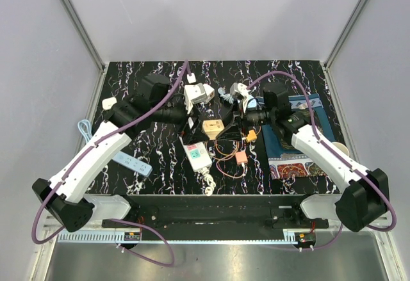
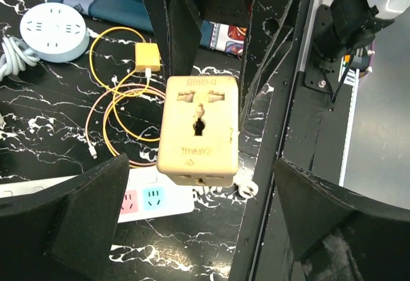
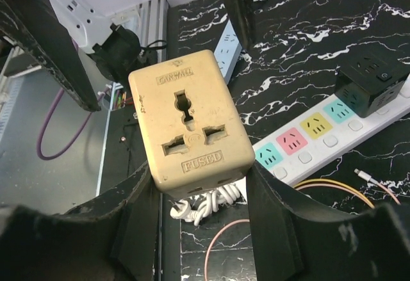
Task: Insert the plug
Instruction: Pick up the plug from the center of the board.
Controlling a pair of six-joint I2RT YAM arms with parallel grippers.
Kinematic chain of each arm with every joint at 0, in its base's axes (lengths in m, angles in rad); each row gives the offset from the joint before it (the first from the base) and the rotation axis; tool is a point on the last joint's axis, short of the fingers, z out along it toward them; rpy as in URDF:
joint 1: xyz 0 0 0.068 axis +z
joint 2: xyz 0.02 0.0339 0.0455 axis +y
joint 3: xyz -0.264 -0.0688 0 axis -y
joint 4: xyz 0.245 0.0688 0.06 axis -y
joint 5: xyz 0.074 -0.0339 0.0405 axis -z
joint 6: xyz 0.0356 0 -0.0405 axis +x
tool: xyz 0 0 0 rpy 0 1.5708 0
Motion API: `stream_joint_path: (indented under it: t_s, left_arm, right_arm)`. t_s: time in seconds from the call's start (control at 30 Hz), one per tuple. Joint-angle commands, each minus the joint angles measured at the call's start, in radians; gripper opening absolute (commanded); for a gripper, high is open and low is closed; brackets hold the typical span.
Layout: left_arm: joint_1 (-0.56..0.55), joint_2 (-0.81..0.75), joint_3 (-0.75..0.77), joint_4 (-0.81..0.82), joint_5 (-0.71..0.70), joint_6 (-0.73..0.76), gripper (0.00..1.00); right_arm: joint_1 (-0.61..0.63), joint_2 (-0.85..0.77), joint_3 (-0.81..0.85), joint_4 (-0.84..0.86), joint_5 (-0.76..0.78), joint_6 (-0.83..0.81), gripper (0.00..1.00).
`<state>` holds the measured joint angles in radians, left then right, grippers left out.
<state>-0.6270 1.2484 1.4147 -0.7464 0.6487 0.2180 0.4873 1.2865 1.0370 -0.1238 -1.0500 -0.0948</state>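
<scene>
**Right gripper holds the tan plug near the middle of the bench**

The tan plug [image 1: 213,127] is near the middle of the bench [image 1: 154,143], a little closer to the far edge than to the near edge. It sits between the tips of the two arms. The right gripper [image 3: 198,178] has hold of it. Its two black fingers [image 3: 275,210] press on the plug's two sides, low down on the block. The side with the holes and the word FUSED faces the right wrist camera. I cannot tell if the plug touches the bench or hangs just above it.

The left gripper [image 2: 200,166] is on the other side of the plug. Its fingers [image 2: 90,210] are spread wide and touch nothing. The plug is just in front of the gap between them.

The white power strip [image 1: 196,155] lies flat just beside the plug, on the side toward the near edge. It has pink, yellow and blue-green sockets. A black cube [image 3: 375,82] sits at one end of it. A curly white cord [image 3: 205,204] shows just below the plug in the right wrist view.

A small yellow connector [image 2: 148,57] on a thin yellow wire lies near the plug. A round white socket hub [image 2: 54,28] lies further off. A blue mat [image 1: 282,159] lies by the right edge. A white cube [image 1: 198,93] sits toward the far edge. A light blue strip [image 1: 132,164] lies toward the near left corner.
</scene>
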Motion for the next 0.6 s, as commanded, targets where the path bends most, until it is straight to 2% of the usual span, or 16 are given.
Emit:
stream_joint_path:
  t_s: [0.0,0.33,0.43,0.57]
  left_arm:
    - [-0.020,0.014,0.061,-0.036,-0.017,0.052,0.97]
    - [-0.065,0.089,0.067,-0.048,-0.015,0.046,0.90]
    - [-0.069,0.106,0.063,-0.048,-0.026,0.044,0.86]
    - [-0.073,0.118,0.052,-0.047,-0.024,0.049,0.75]
  right_arm:
    - [0.037,-0.026,0.073,-0.099,0.059,-0.111,0.00]
    - [0.074,-0.003,0.112,-0.149,0.094,-0.151,0.00]
    - [0.080,0.007,0.121,-0.154,0.094,-0.155,0.00]
    - [0.083,0.022,0.126,-0.162,0.100,-0.163,0.00]
